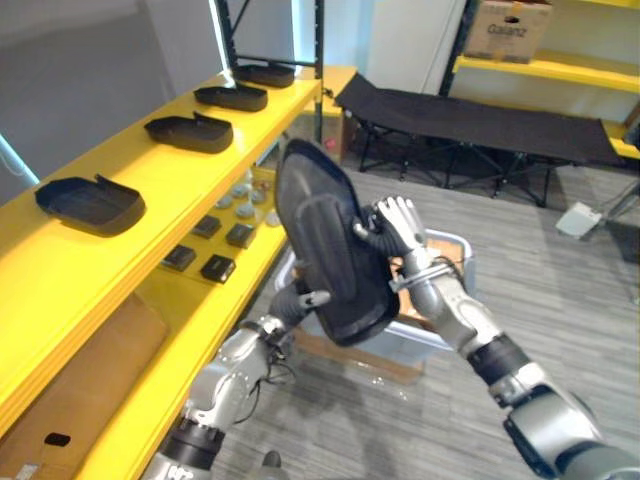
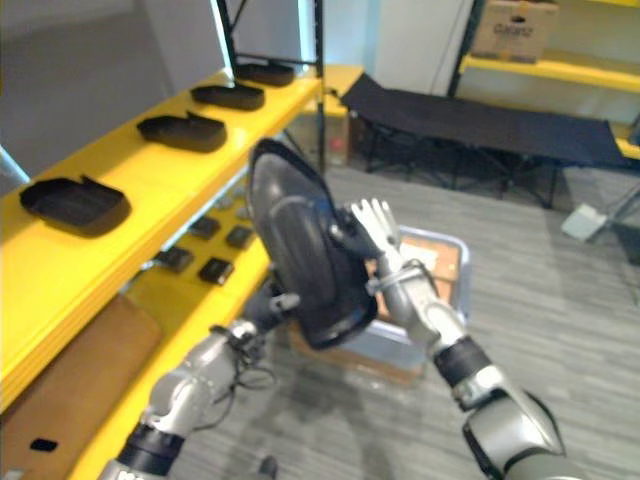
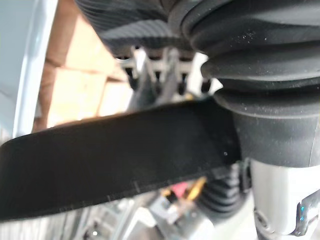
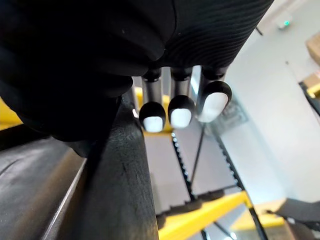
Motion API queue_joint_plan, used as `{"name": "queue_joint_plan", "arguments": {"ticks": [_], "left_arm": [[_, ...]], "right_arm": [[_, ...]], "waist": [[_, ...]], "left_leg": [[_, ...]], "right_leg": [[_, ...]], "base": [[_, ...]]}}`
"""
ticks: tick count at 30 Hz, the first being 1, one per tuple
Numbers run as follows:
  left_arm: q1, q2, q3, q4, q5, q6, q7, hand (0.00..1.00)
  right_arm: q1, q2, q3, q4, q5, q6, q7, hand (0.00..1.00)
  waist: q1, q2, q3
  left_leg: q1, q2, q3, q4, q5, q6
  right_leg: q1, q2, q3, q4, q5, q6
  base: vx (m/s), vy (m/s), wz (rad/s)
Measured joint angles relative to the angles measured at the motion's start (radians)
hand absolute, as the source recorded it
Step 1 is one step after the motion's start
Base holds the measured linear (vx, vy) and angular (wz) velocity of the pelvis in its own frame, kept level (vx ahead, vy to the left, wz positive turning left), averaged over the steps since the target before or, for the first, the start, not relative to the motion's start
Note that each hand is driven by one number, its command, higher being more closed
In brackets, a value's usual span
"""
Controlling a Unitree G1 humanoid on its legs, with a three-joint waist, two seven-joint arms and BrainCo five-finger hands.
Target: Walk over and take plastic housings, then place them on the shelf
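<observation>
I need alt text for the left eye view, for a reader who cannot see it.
A robot holds a black plastic housing on edge between its open left hand, at the lower rim, and its right hand, gripping the side rim. To its left, four housings lie in a row on a yellow shelf.

Top shelf (image 1: 60,262): four housings (image 1: 231,97) in a row. Bare yellow stretch between nearest housing (image 1: 90,203) and second housing (image 1: 190,132); near end bare too. Black upright (image 1: 318,40) closes far end.
</observation>
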Motion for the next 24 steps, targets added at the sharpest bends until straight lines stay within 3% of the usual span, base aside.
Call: {"name": "queue_joint_plan", "arguments": {"ticks": [6,14,21,22,24], "left_arm": [[-0.013,0.004,-0.005,0.014,0.015,-0.016,0.022,0.00],[-0.036,0.036,-0.041,0.045,0.020,-0.024,0.043,0.00],[-0.044,0.034,-0.051,0.058,0.087,-0.025,0.065,0.00],[-0.051,0.034,-0.056,0.071,0.093,-0.025,0.066,1.00],[-0.056,0.035,-0.070,0.080,0.095,-0.025,0.073,1.00]], "right_arm": [[0.000,0.018,0.032,0.027,-0.019,0.014,-0.015,1.00],[0.000,0.052,0.040,0.090,-0.038,0.038,-0.024,1.00],[-0.001,0.063,0.044,0.108,-0.037,0.042,-0.038,1.00],[-0.004,0.064,0.049,0.110,-0.036,0.042,-0.039,1.00],[-0.019,0.064,0.064,0.122,-0.036,0.043,-0.039,1.00]], "waist": [[0.007,-0.003,-0.001],[0.010,-0.026,-0.007],[0.015,-0.027,-0.007],[0.016,-0.027,-0.007],[0.017,-0.028,-0.007]], "left_leg": [[-0.008,-0.001,-0.007,0.002,0.000,0.000],[-0.012,-0.001,-0.012,0.005,0.000,0.000],[-0.013,0.000,-0.014,0.005,0.000,-0.001],[-0.013,0.000,-0.015,0.005,0.000,-0.001],[-0.014,0.000,-0.016,0.005,0.001,-0.001]], "right_leg": [[-0.002,0.000,-0.005,0.000,0.000,0.000],[-0.002,0.001,-0.009,0.000,0.000,0.000],[-0.001,0.001,-0.011,0.000,0.000,0.000],[-0.001,0.001,-0.012,0.000,0.000,0.000],[-0.001,0.002,-0.013,0.000,0.000,0.000]], "base": [[0.00,-0.001,0.03],[0.00,-0.001,0.01],[0.00,0.000,0.00],[0.00,0.000,0.00],[0.00,0.000,0.00]]}}
